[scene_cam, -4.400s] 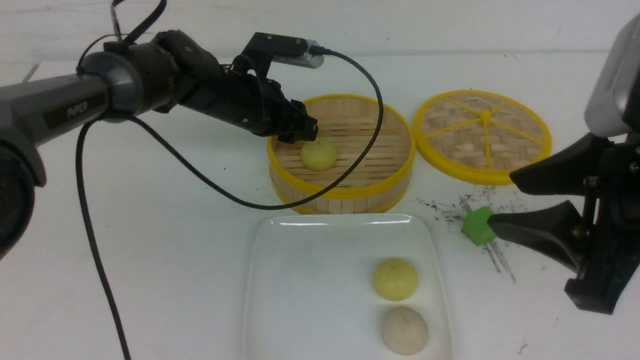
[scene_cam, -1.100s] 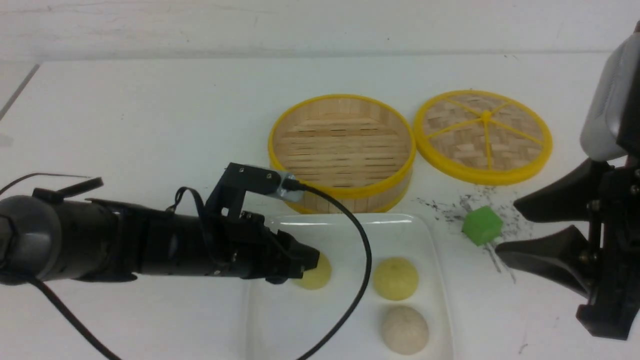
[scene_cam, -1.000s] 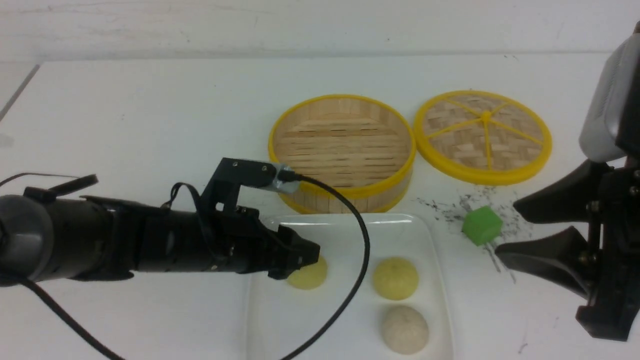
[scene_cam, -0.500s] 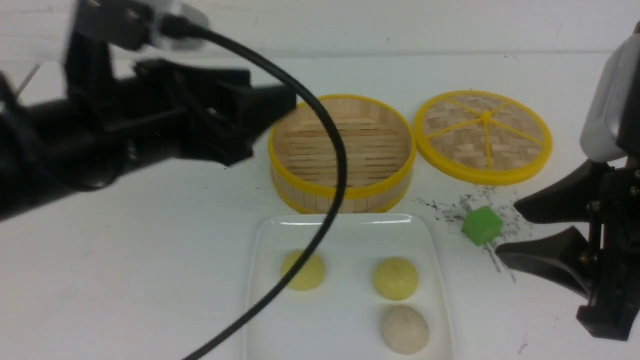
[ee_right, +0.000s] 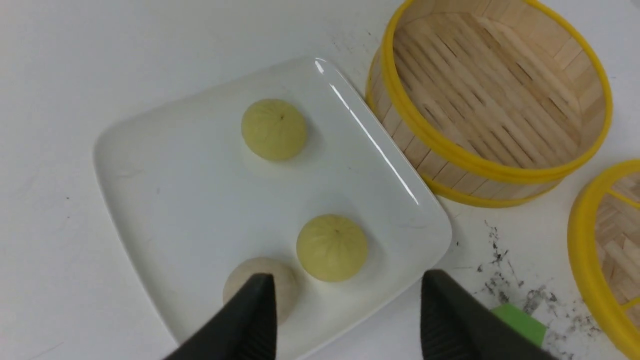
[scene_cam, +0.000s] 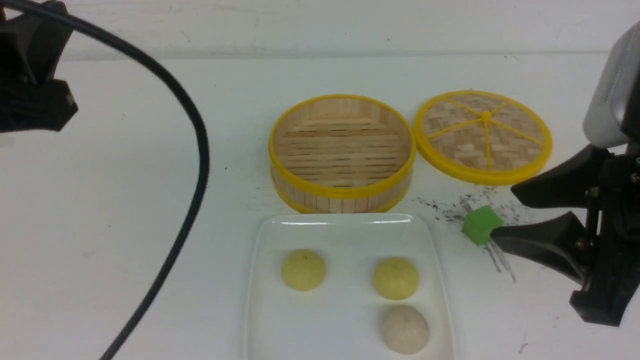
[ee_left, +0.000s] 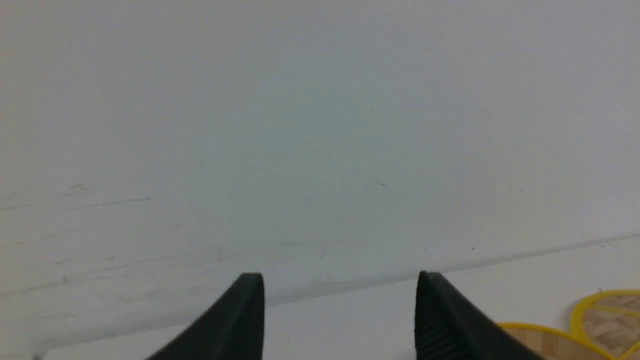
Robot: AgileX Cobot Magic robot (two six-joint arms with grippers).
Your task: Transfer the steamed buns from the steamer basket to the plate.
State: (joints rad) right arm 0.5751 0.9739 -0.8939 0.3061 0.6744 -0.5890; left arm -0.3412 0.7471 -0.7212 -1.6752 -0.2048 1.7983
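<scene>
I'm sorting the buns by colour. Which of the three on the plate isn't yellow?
The off-white bun, at the plate's right, nearest the robot. The left yellow bun and right yellow bun, both farther back, are pale yellow.

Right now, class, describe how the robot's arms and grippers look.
The left gripper and right gripper have black, tapered fingers with ribbed inner faces. A thick black cable loops from the left arm; a pale grey casing sits above the right gripper.

Three buns (ee_right: 331,247) on plate (ee_right: 190,200) beside basket (ee_right: 500,172)
</scene>
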